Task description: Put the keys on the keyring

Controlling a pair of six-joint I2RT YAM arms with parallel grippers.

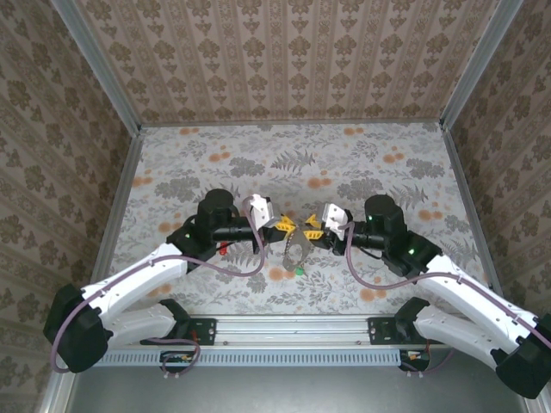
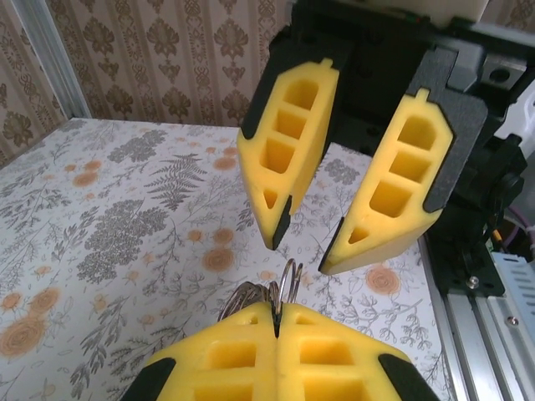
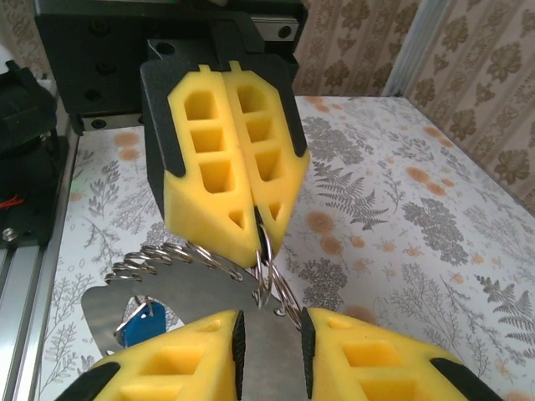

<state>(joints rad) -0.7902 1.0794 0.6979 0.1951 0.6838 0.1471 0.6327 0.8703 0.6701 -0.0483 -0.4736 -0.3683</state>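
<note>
The keyring (image 3: 188,294) is a flat grey metal piece (image 1: 297,251) with several small wire rings along its edge, hanging between the two grippers. My left gripper (image 2: 277,322) is shut on one of those small rings (image 2: 289,284). My right gripper (image 3: 270,327) faces it, fingers apart, the grey metal running between and under its pads. A blue-headed key (image 3: 142,324) hangs on the keyring. On the table, a green key (image 1: 299,270) lies just below the keyring and a red one (image 1: 223,249) lies beside the left arm.
The floral table (image 1: 362,163) is walled in by patterned panels at the back and sides. A metal rail (image 1: 293,327) runs along the near edge, where both arm bases are mounted.
</note>
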